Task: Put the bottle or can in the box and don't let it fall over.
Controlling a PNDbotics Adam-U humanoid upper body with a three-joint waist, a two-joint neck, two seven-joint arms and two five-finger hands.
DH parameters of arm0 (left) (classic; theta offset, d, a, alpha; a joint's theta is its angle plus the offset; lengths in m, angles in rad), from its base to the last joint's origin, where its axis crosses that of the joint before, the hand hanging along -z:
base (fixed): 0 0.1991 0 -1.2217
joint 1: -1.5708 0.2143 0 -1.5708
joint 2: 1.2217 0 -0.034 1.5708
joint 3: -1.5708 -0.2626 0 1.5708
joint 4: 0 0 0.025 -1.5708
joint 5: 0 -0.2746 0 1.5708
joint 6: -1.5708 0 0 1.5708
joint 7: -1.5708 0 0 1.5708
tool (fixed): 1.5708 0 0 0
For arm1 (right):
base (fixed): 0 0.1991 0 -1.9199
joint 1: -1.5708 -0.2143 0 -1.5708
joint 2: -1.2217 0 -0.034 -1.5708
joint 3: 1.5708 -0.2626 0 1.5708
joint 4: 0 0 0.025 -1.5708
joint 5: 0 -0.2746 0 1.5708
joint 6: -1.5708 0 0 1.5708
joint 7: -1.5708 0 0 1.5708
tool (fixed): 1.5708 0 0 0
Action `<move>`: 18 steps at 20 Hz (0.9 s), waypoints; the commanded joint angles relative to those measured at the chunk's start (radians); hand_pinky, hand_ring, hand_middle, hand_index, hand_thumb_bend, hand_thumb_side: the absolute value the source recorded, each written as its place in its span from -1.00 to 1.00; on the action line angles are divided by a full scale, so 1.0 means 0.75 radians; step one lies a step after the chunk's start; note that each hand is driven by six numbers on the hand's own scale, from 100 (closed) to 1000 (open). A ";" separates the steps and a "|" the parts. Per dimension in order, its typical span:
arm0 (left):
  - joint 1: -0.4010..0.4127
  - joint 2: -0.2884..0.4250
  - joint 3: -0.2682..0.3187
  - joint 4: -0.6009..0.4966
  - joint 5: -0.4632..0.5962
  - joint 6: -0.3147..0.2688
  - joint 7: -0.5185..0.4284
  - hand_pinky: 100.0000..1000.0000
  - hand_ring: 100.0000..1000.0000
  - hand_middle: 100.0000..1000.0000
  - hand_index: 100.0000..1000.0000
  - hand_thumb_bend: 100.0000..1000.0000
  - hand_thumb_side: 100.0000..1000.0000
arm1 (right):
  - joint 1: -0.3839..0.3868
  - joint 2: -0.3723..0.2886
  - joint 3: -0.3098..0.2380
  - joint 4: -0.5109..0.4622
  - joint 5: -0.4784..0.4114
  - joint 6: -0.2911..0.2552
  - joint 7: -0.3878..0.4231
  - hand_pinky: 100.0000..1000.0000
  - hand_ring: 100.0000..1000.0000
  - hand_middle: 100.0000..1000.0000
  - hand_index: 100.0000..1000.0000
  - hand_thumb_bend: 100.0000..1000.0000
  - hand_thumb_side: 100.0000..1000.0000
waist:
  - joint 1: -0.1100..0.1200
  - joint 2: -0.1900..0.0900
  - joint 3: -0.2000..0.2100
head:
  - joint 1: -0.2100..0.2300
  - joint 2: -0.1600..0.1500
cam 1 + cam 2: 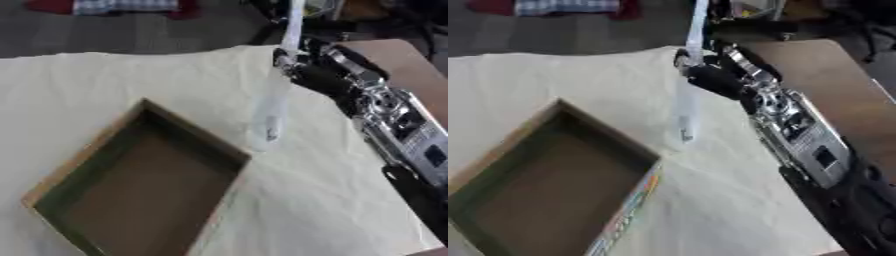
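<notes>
Right hand [319, 75] grasping tall clear plastic bottle [273, 107] upright just beside open brown cardboard box [87, 155], which holds nothing yet.

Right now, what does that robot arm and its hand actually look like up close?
Only the right arm shows. Its forearm is a boxy silver metal shell with dark square panels and round joint fittings, turning to black casing nearer the body. The right hand is mostly black with silver parts at the wrist and knuckles. I can't make out any cables or readable markings.
</notes>
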 commanded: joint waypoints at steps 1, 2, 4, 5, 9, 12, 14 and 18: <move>-0.008 0.022 0.011 -0.015 0.005 -0.003 -0.007 1.00 1.00 1.00 0.37 -1.00 0.17 | -0.030 -0.021 -0.015 0.006 0.007 -0.002 -0.015 1.00 1.00 1.00 0.85 -1.00 -0.13 | 0.001 -0.017 0.005 | -0.010 -0.022; -0.008 0.021 0.011 -0.015 0.005 -0.003 -0.007 1.00 1.00 1.00 0.37 -1.00 0.17 | -0.033 -0.020 -0.014 0.010 0.006 -0.004 -0.016 1.00 1.00 1.00 0.85 -1.00 -0.14 | 0.001 -0.014 0.007 | -0.012 -0.023; -0.009 0.021 0.011 -0.014 0.005 -0.003 -0.008 1.00 1.00 1.00 0.37 -1.00 0.17 | -0.040 -0.018 -0.013 0.019 0.004 -0.007 -0.018 1.00 1.00 1.00 0.85 -1.00 -0.14 | -0.001 -0.010 0.011 | -0.015 -0.027; -0.010 0.021 0.011 -0.015 0.005 -0.003 -0.008 1.00 1.00 1.00 0.37 -1.00 0.17 | -0.043 -0.018 -0.013 0.024 0.002 -0.009 -0.018 1.00 1.00 1.00 0.84 -1.00 -0.14 | -0.002 -0.008 0.013 | -0.017 -0.028; -0.012 0.021 0.011 -0.014 0.005 -0.003 -0.009 1.00 1.00 1.00 0.37 -1.00 0.17 | -0.052 -0.017 -0.012 0.034 -0.002 -0.013 -0.019 1.00 1.00 1.00 0.84 -1.00 -0.14 | -0.003 -0.003 0.017 | -0.018 -0.030; -0.012 0.021 0.011 -0.014 0.005 -0.003 -0.009 1.00 1.00 1.00 0.37 -1.00 0.17 | -0.053 -0.017 -0.011 0.036 -0.002 -0.015 -0.019 1.00 1.00 1.00 0.84 -1.00 -0.14 | -0.004 -0.003 0.017 | -0.018 -0.030; -0.014 0.021 0.011 -0.015 0.005 -0.003 -0.010 1.00 1.00 1.00 0.37 -1.00 0.17 | -0.058 -0.016 -0.010 0.046 -0.003 -0.008 -0.021 1.00 1.00 1.00 0.80 -1.00 -0.17 | -0.005 0.001 0.021 | -0.019 -0.029; -0.015 0.022 0.011 -0.014 0.005 -0.003 -0.013 1.00 1.00 1.00 0.37 -1.00 0.17 | -0.061 -0.011 -0.004 0.067 -0.005 -0.002 -0.027 1.00 1.00 1.00 0.76 -1.00 -0.18 | -0.007 0.002 0.023 | -0.019 -0.020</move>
